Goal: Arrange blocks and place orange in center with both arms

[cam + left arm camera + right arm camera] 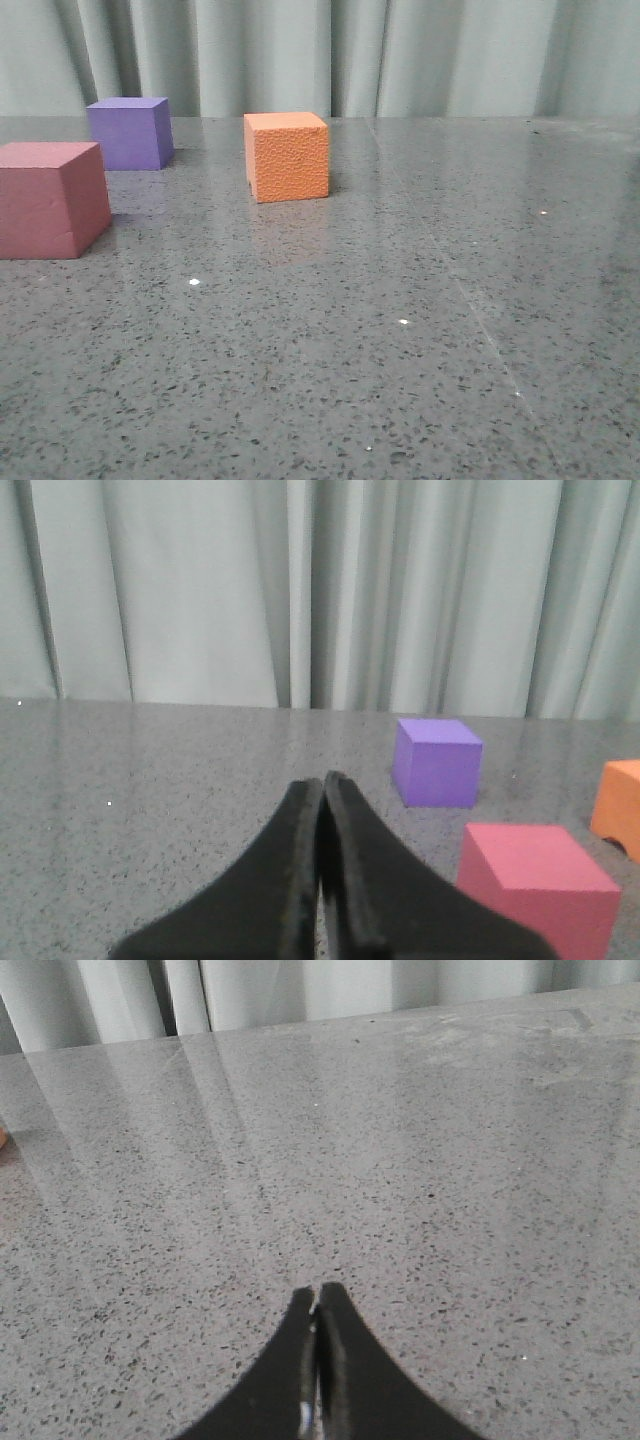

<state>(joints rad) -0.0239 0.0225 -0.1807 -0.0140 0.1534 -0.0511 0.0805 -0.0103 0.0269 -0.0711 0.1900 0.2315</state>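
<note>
Three foam cubes stand apart on the grey speckled table. The pinkish-red cube is at the left edge of the front view, the purple cube behind it, the pebbled orange cube further right. No gripper shows in the front view. In the left wrist view my left gripper is shut and empty, with the purple cube, the pinkish-red cube and an edge of the orange cube ahead to its right. My right gripper is shut and empty over bare table.
A pale pleated curtain hangs behind the table's far edge. A thin seam runs across the tabletop on the right. A sliver of orange shows at the edge of the right wrist view.
</note>
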